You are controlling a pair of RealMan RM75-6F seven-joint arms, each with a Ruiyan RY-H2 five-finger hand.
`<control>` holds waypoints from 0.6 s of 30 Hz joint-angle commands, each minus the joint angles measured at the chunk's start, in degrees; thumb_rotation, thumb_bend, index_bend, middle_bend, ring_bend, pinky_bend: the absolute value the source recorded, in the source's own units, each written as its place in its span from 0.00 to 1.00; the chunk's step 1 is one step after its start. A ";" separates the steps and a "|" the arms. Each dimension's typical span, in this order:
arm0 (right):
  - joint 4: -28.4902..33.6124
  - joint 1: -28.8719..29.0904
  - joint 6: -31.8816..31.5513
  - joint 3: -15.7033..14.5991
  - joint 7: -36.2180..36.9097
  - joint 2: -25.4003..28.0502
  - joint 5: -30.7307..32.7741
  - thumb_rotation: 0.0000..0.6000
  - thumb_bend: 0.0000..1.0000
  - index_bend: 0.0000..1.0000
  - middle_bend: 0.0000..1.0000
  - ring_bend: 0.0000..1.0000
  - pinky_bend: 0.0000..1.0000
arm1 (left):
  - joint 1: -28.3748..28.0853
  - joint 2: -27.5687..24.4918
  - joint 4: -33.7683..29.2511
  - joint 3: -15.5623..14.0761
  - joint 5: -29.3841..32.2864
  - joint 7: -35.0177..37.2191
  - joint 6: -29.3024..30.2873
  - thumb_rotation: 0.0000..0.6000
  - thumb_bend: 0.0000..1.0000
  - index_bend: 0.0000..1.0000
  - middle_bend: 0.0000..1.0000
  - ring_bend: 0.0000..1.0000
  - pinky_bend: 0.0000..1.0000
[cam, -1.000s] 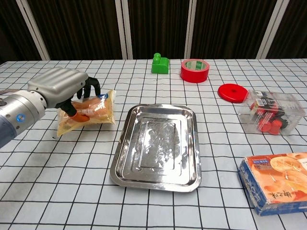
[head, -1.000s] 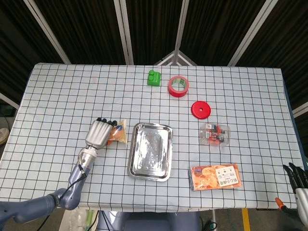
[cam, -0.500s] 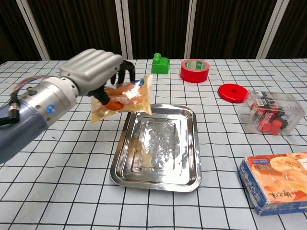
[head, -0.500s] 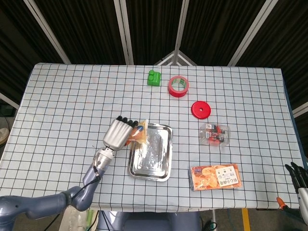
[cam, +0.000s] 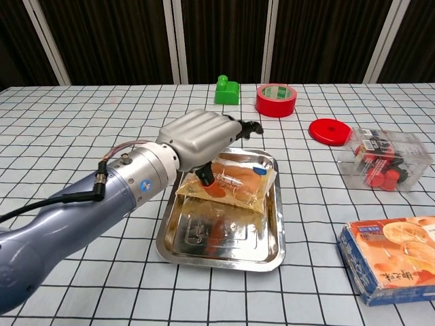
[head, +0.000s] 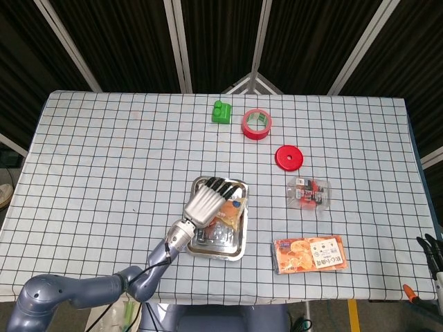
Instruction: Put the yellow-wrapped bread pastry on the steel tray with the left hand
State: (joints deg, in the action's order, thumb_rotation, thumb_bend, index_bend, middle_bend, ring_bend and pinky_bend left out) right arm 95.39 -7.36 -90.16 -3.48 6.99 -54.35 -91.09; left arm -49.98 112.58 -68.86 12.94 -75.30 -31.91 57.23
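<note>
My left hand [cam: 202,139] [head: 205,203] is letting go of the yellow-wrapped bread pastry [cam: 233,185] [head: 228,218] near the middle of the steel tray [cam: 173,244] [head: 234,184]. The packet is in the tray, its reflection showing in the tray floor. In the head view the hand covers most of the tray's left half. Only the fingertips of my right hand [head: 434,249] show at the far right edge of the head view, off the table; whether they hold anything cannot be made out.
A green block [cam: 227,91], a red tape roll [cam: 276,100] and a red lid [cam: 329,130] lie at the back. A clear box of small items [cam: 385,160] and an orange snack packet [cam: 393,258] lie right of the tray.
My left hand has lifted the pastry from the table left of the tray and carried it right, over the tray's middle. The right hand has barely moved.
</note>
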 commanded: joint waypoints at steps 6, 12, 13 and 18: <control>0.33 -1.28 -3.04 -1.02 -1.64 -0.41 -3.36 1.00 0.30 0.00 0.00 0.00 0.00 | 10.05 -20.73 -27.55 -8.69 -5.57 -1.05 9.69 1.00 0.07 0.00 0.00 0.00 0.05; 0.04 -2.00 -4.66 -1.86 -1.70 -0.64 -5.69 1.00 0.30 0.00 0.00 0.00 0.00 | 24.73 -32.51 -35.19 -22.00 -15.40 -13.15 28.16 1.00 0.06 0.00 0.00 0.00 0.04; -0.03 -2.08 -4.87 -2.01 -1.71 -0.69 -6.10 1.00 0.30 0.00 0.00 0.00 0.00 | 27.89 -33.52 -34.87 -24.24 -16.43 -14.24 31.59 1.00 0.06 0.00 0.00 0.00 0.04; -0.38 -2.94 -6.55 -2.72 -1.54 -0.82 -7.82 1.00 0.30 0.00 0.00 0.00 0.00 | 40.78 -34.05 -27.06 -30.46 -19.90 -6.36 45.22 1.00 0.06 0.00 0.00 0.00 0.02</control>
State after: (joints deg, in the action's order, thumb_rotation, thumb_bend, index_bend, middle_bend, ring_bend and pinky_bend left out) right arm 95.15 -9.97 -96.16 -5.97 5.43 -55.11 -98.45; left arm -19.88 81.75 -101.73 -9.98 -89.64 -41.14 91.55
